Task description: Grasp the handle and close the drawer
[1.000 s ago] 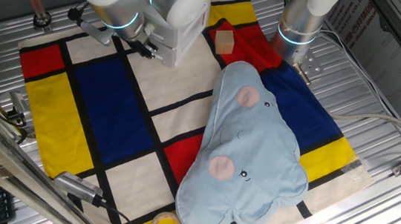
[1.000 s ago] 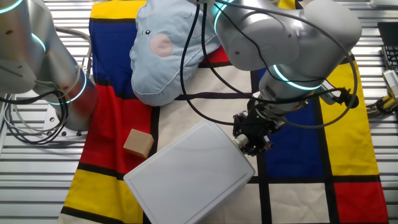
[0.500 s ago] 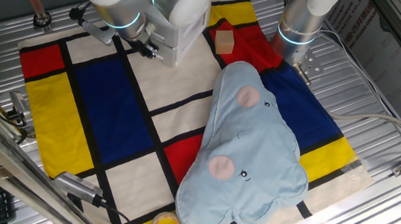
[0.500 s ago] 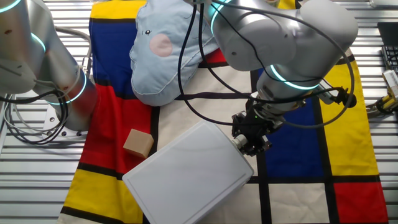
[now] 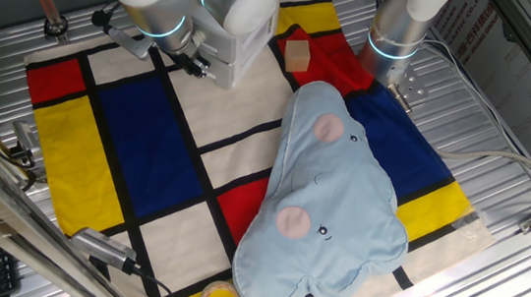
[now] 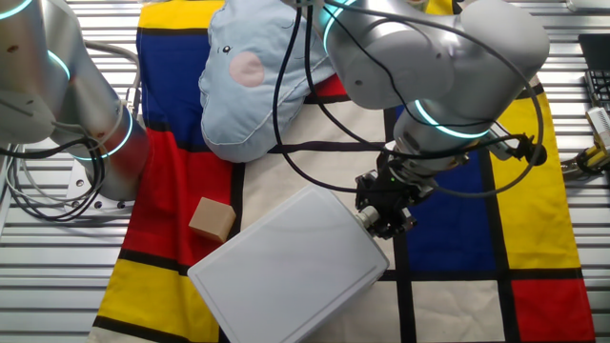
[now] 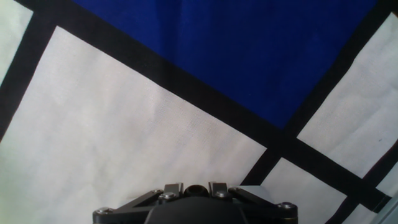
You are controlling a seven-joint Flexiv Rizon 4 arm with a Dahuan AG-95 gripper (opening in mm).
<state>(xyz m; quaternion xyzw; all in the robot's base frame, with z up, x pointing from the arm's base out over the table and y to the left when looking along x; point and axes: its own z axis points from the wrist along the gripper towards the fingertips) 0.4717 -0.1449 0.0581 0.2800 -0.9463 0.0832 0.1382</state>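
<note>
Here's the claw [image 6: 386,217] pressed right against the front edge of the white cabinet [image 6: 291,272], down low over the coloured cloth [image 6: 457,238]. The drawer [image 6: 367,232] sits at that near face, looking flush with the box. The claw is nearly closed. A wooden cube [image 6: 212,219] rests just beside the cabinet, and a pale blue cushion [image 5: 329,200] lies across the cloth on the counter [image 5: 506,115]
</note>
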